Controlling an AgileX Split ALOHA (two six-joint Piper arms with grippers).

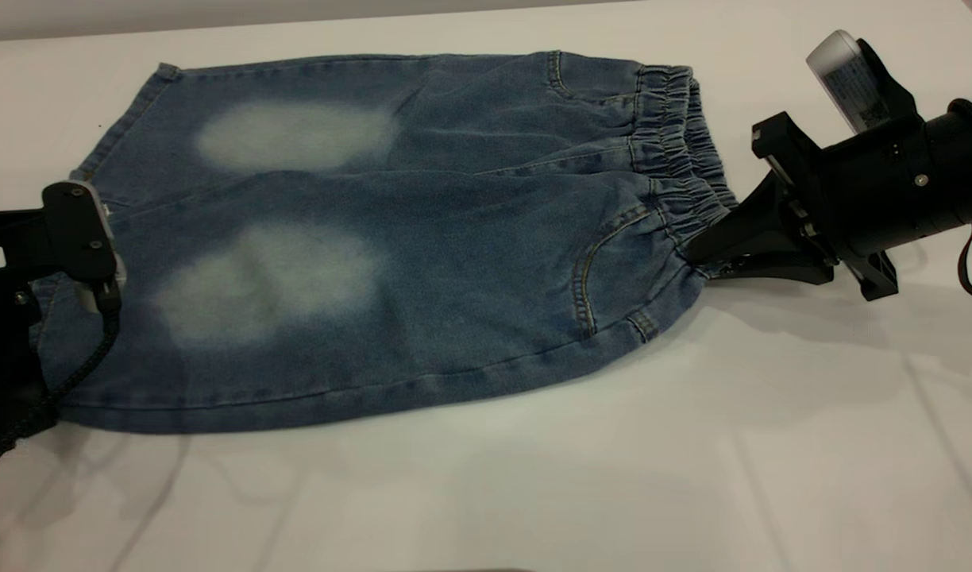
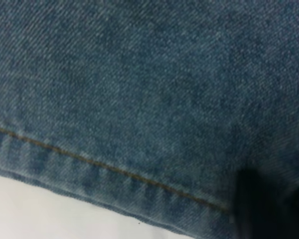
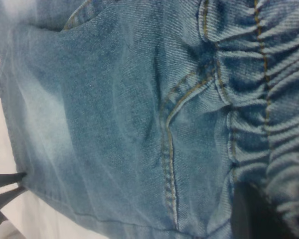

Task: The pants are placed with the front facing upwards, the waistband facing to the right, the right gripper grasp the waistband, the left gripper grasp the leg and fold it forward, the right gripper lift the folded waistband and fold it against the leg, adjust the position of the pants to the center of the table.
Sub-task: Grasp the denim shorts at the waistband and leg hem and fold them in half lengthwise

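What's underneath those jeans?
Only the white table shows around the pants. The right pincer grips the waistband. Whatever lies beneath the denim is covered.

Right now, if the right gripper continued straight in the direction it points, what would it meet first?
The right gripper points left and already touches the waistband at the near corner. It would push into that gathered denim first, then the rest of the pants. Whether it has closed is unclear.

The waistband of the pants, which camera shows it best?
The exterior view: it shows the whole gathered waistband at the pants' right end, with the right gripper at its near corner. The right wrist view shows only a close stretch of ruched elastic. The left wrist view shows just a hem, no waistband.
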